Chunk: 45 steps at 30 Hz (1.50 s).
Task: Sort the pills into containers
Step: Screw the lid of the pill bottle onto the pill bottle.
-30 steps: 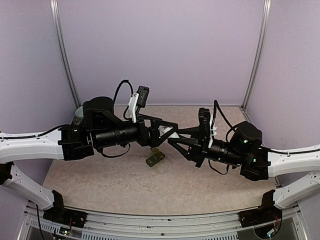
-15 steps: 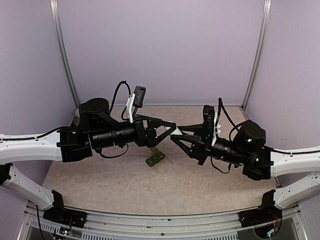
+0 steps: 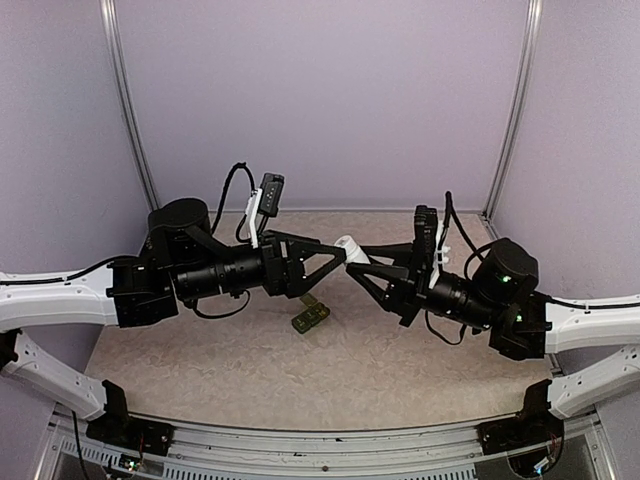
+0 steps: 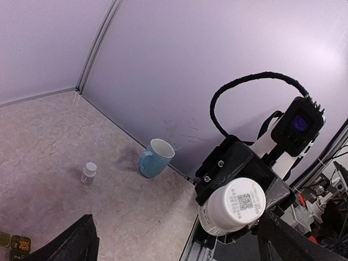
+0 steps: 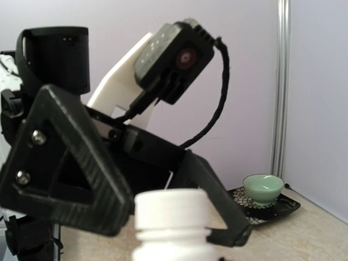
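My right gripper (image 3: 362, 262) is shut on a white pill bottle (image 3: 349, 246), held in the air over the table's middle. Its QR-marked cap (image 4: 237, 202) faces my left gripper (image 3: 338, 257), which stands open. The left fingers (image 4: 73, 243) flank the cap (image 5: 172, 210) without touching it. The dark green containers (image 3: 311, 318) lie on the table below both grippers, and their end shows at the edge of the left wrist view (image 4: 14, 246). No loose pills are in view.
A pale blue mug (image 4: 156, 158) and a small white bottle (image 4: 88, 173) stand on the table toward the right wall. A pale green bowl (image 5: 263, 188) sits on a dark patterned tray (image 5: 277, 207) in the corner by the metal post.
Both grippers have stayed about where they were. The bottle's white cap, low and partly hidden before, now shows between the left fingertips.
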Motion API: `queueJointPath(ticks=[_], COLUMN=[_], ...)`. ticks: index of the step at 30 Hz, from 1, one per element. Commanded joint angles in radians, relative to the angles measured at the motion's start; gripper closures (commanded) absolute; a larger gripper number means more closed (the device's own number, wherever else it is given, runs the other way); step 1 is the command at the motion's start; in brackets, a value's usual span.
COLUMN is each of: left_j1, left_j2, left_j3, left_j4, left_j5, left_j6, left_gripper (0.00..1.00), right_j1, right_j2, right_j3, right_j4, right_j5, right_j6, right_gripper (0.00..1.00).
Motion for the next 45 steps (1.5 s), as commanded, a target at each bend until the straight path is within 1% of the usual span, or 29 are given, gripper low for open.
queueJointPath(ticks=[1,8,13,20,27,31,36,45], left_j1=[0.016,0.019,0.011,-0.007,-0.004,0.004,0.014,0.013], left_j2=[-0.037,-0.059,-0.063,0.014,0.091,0.103,0.080,0.076], left_j3=[-0.023,-0.039,-0.008,0.066,0.112,0.108,0.077,0.084], left_j4=[-0.010,-0.016,-0.017,-0.009,0.006,0.010,0.035,0.053], left_j5=[-0.026,-0.024,-0.017,0.006,0.008,0.001,0.001,0.022], left_j6=[0.003,-0.001,0.009,0.027,0.036,0.033,0.019,0.017], left_gripper=[0.01,0.01,0.01,0.01,0.01,0.01,0.01,0.01], right_j1=[-0.007,-0.007,-0.006,-0.007,-0.007,-0.007,-0.007,-0.007], right_j2=[-0.033,-0.024,0.013,0.057,0.066,0.052,0.040,0.069], right_j3=[0.026,0.028,0.036,0.056,0.065,0.058,0.034,0.040], right_j4=[0.021,0.014,0.006,0.004,0.009,0.015,0.027,0.027], right_j5=[-0.006,-0.007,-0.006,-0.023,-0.052,-0.062,-0.044,-0.039], right_j6=[-0.010,-0.010,-0.012,-0.012,-0.003,-0.004,-0.005,0.001], right_gripper=[1.00,1.00,1.00,1.00,1.00,1.00,1.00,1.00])
